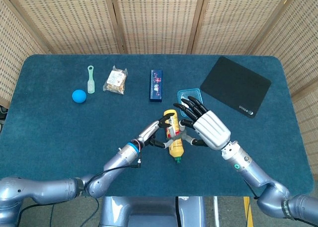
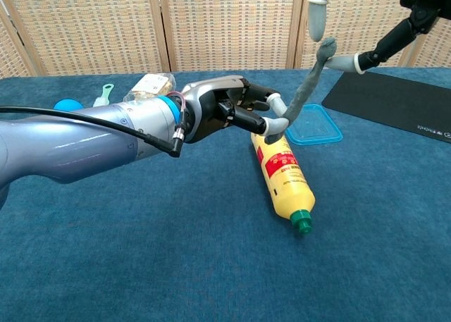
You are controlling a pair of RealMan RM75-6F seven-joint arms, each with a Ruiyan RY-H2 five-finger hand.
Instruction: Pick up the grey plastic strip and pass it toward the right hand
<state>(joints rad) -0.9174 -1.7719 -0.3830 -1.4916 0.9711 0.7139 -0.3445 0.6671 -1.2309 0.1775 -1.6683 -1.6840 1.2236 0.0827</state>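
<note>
L hand (image 2: 229, 110) is pinching the lower end of the grey strip (image 2: 305, 89), holding it up above the yellow bottle (image 2: 283, 174) lying on the table (image 2: 141, 251). R hand (image 1: 208, 127) is hanging w/ fingers spread, two fingertips (image 2: 316, 15) closing round the strip's top end, apparently touching it.

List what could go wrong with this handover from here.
The left robot hand pinches only the bottom end of the grey plastic strip, so it may slip. The right robot hand has fingertips barely meeting its top and may miss. A dropped strip would land on the yellow bottle.
</note>
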